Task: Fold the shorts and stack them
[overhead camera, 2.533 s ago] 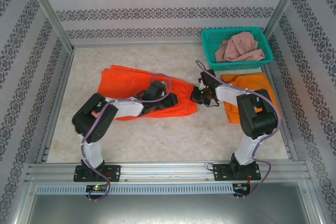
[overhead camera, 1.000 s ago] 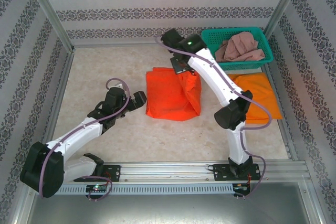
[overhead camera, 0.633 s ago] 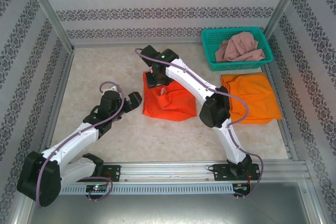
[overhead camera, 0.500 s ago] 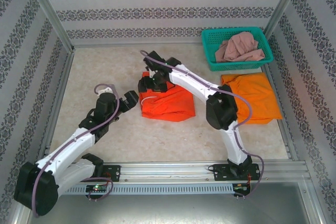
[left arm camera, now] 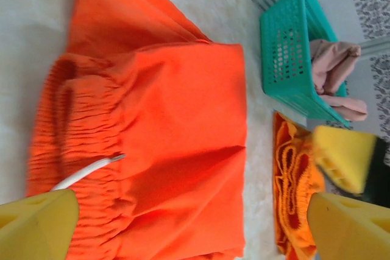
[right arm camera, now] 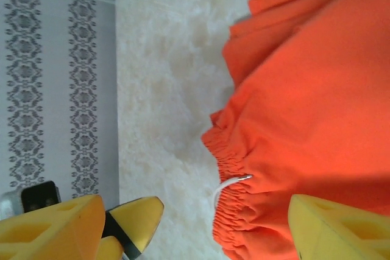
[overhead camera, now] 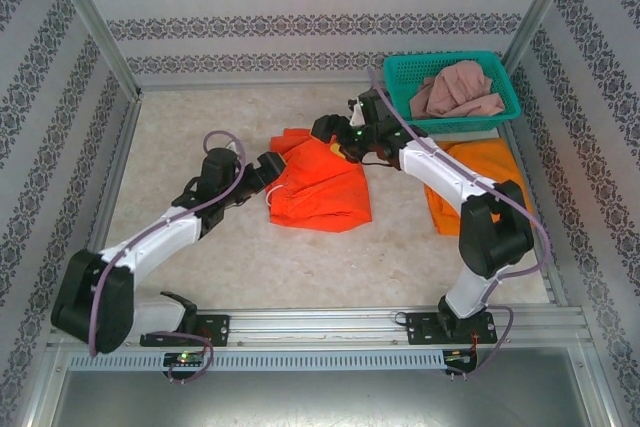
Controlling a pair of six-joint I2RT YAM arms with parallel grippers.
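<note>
The red shorts (overhead camera: 325,192) lie folded into a rough square at the centre of the table (overhead camera: 200,127). In the left wrist view, their gathered waist (left arm camera: 79,150) and white drawstring (left arm camera: 85,173) are on the side nearest the camera.

The left gripper (overhead camera: 270,169) sits at the 9 o'clock edge of that square. Its jaws are spread wide with nothing between them. The right gripper (overhead camera: 338,137) hangs over the 12 o'clock edge. Its wrist view shows both fingers far apart and only cloth and table below, so it is released too.

The yellow shorts (overhead camera: 490,159) lie flat at 3 o'clock, partly under the right arm. The pink shorts (overhead camera: 458,90) are bunched in the basket (overhead camera: 445,57) at 1 o'clock.

The red shorts look light, limp and thin. They will likely sag from any pinch point, and the fold could open if only the top layer is lifted. The waist is the thickest, firmest part, so it probably gives the surest hold. A safer lift takes two corners at once, one per gripper, with each pinch going through every layer at the folded edge.

The drawstring may catch on a finger, so it is best avoided. The cloth should slide easily on the smooth table, and dragging it could wrinkle the fold. To stack it, the square has to go to 3 o'clock, onto the yellow shorts.
</note>
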